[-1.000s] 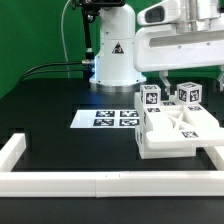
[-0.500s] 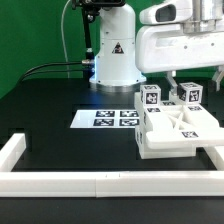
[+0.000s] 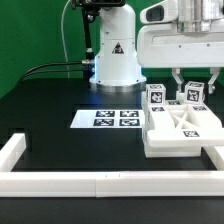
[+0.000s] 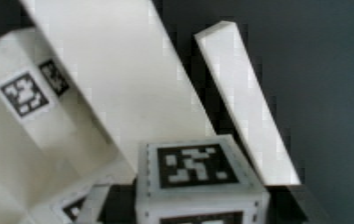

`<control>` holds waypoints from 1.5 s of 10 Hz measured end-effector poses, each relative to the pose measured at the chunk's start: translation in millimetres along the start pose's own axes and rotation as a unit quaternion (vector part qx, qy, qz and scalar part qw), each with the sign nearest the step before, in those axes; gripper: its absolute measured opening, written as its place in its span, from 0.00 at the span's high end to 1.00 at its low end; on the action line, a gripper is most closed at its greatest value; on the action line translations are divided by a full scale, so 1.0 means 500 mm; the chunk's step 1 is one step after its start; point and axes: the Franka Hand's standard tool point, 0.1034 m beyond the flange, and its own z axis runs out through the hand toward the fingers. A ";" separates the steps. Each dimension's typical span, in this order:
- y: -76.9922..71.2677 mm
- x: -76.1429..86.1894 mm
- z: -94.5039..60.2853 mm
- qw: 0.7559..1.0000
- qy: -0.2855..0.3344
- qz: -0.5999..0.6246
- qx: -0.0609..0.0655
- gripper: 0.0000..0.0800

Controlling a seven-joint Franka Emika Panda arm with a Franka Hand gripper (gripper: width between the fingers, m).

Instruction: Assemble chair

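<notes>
Chair [image 3: 182,128], part-built, on the black tabletop [image 3: 60,100] at the exterior view's right: seat with two tagged nuts sitting on it, gripper [image 3: 193,84] over the right nut [image 3: 192,95], grip not discernible; back apparently fitted.

Arm [image 3: 185,40] reaches down (jaws partly closed).
</notes>
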 end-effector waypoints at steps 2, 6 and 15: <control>-0.009 -0.004 0.000 0.989 -0.001 0.147 0.020 0.65; -0.009 0.000 -0.001 0.950 -0.017 0.309 0.037 0.65; -0.011 -0.004 0.004 0.999 -0.014 -0.025 0.036 0.19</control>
